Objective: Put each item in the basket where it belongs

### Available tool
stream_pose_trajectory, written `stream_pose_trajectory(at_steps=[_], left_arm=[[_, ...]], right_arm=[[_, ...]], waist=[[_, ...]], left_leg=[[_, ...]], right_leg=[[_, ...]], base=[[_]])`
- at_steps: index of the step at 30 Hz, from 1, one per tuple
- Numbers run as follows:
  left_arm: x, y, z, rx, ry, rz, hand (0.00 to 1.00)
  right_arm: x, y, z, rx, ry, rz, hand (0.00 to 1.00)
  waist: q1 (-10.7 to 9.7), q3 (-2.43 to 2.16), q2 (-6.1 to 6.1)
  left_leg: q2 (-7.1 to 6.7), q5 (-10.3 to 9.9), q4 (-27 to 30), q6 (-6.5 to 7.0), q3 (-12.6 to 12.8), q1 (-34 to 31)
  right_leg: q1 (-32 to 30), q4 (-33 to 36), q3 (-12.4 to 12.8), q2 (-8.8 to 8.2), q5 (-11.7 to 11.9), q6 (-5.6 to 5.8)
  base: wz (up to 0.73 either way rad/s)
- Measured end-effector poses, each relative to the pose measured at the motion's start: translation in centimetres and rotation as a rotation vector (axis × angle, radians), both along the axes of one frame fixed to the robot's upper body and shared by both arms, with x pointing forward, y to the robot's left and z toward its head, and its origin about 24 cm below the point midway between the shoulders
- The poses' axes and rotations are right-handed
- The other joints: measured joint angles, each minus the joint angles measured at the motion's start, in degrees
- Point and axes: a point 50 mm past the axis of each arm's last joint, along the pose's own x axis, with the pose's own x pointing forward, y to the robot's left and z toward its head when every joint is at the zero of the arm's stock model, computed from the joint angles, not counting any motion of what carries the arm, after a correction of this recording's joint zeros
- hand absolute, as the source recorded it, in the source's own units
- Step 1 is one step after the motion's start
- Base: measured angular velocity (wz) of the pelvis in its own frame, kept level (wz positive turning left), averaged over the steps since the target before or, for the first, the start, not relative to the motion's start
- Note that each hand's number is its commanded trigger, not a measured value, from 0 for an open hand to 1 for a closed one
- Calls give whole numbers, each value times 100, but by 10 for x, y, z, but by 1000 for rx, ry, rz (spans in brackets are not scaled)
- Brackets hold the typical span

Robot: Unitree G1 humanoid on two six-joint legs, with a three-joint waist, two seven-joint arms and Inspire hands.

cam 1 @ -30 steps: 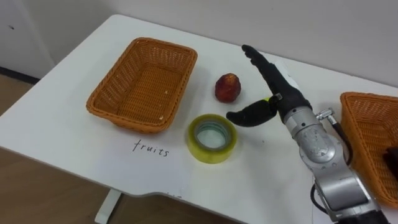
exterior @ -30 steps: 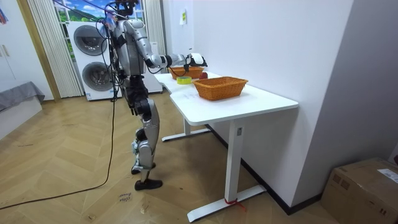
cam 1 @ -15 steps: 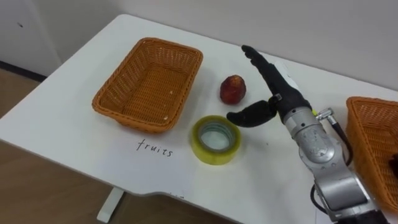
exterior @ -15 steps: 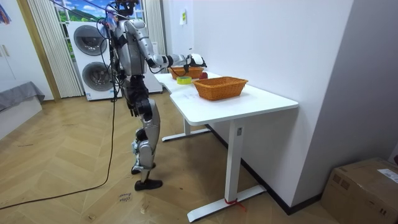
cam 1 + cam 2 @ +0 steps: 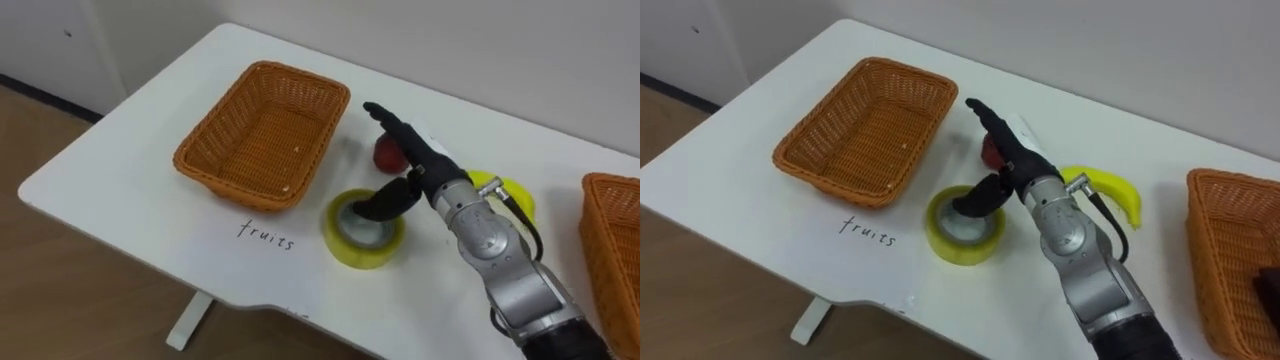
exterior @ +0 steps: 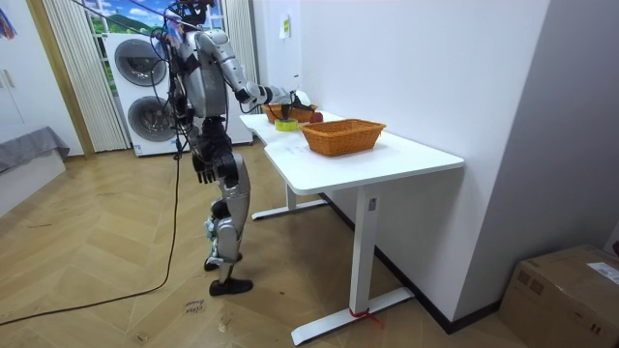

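The right hand (image 5: 428,166) reached in from the lower right with its fingers spread straight, holding nothing. Its thumb pointed down over the hole of the yellow tape roll (image 5: 345,243) at centre frame; whether it touched could not be told. The red fruit (image 5: 383,155) lay just behind the fingers, partly hidden, and a banana (image 5: 505,188) lay right of the wrist. The fruit basket (image 5: 210,112) sat empty at upper left on the white table (image 5: 120,190), with a second basket (image 5: 592,215) at the right edge. In the room view the left hand (image 6: 200,168) hung by the hip.
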Motion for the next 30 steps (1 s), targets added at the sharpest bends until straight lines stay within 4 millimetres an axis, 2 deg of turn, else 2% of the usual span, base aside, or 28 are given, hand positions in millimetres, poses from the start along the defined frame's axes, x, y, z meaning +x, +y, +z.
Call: stream_pose_trajectory(at_steps=[7, 22, 30], left_arm=[[-3, -2, 0, 5, 16, 10, 0], [-4, -1, 0, 12, 27, 16, 0], [-2, 0, 0, 2, 30, 22, 0]], right_arm=[[0, -2, -3, 5, 18, -18, 0], [3, -7, -11, -12, 46, -45, 0], [5, -10, -13, -100, 46, -48, 0]], waist=[[4, -3, -4], [-6, -33, -35], [-30, -16, 19]], left_leg=[[-29, 25, -1, 45, -20, -7], [-32, 37, 18, 51, -17, 19], [-38, 35, 85, 50, -71, 0]], right_leg=[[13, 1, -80, -60, -13, 21], [61, -3, -79, -60, -13, 22], [90, 0, -46, -58, -13, 22]], base=[[2], [0], [2]])
